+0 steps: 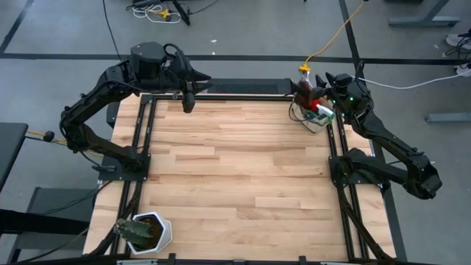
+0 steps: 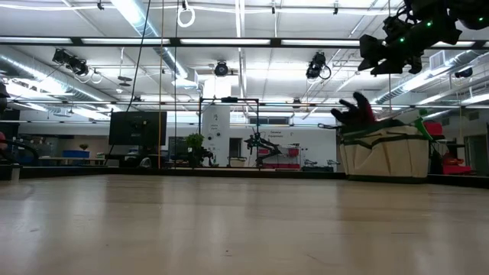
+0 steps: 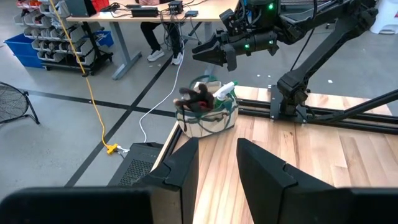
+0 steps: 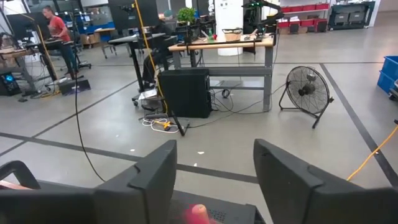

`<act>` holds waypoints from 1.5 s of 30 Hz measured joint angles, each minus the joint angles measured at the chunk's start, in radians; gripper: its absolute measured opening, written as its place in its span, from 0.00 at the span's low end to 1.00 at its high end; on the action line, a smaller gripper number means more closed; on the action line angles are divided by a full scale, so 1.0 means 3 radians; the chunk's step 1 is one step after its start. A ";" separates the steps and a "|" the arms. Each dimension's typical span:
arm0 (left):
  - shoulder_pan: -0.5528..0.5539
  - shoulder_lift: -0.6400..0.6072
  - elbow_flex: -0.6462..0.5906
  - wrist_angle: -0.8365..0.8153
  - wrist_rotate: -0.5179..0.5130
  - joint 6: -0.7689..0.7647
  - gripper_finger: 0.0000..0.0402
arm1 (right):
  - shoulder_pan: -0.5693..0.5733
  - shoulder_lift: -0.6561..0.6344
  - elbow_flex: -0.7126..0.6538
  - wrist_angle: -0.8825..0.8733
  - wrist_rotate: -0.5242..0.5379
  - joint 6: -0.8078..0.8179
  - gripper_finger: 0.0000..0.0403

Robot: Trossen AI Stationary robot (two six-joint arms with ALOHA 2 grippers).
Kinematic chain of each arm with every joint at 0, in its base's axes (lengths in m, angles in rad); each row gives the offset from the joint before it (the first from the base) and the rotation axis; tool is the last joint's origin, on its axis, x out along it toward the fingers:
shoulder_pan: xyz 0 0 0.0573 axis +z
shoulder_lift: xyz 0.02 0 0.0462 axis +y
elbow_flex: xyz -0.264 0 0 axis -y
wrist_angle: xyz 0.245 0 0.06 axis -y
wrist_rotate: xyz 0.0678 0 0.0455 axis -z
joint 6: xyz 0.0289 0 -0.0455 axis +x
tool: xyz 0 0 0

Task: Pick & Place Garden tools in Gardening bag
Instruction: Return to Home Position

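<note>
High view — right tool [image 1: 329, 79] spread, empty.

Beige canvas bag [image 3: 205, 123], smooth wooden table [image 1: 235, 169]

The small beige canvas tote with green trim [image 3: 208, 121] is set upright at the table's far right corner. A red glove [image 2: 359, 111] and a pale green plastic item [image 3: 225, 89] are seen protruding from it.

Grey concrete floor [image 4: 261, 143] with dark tape lines [image 1: 66, 55], yellow cable [image 1: 335, 37] trailing beyond the far edge of the bench [image 1: 243, 169], wooden desk [image 4: 224, 45] over a black computer tower [image 4: 183, 93], standing fan [image 4: 306, 94], blue bins [image 3: 28, 48], ceiling strip lights [image 2: 134, 11], white column [image 2: 216, 126], person in red [image 4: 57, 28] far off.
</note>
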 joint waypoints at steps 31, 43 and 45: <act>0.0000 0.0000 0.0001 0.0002 -0.0001 0.0003 0.29 | 0.0162 0.0006 0.0352 -0.0446 -0.0408 -0.0346 0.54; 0.0001 0.0000 0.0001 0.0002 -0.0001 0.0004 0.29 | 0.0389 0.0006 0.0596 -0.0721 -0.0585 -0.0454 0.54; 0.0000 0.0000 0.0001 0.0002 -0.0001 0.0004 0.29 | 0.0450 0.0006 0.0596 -0.0721 -0.0585 -0.0470 0.53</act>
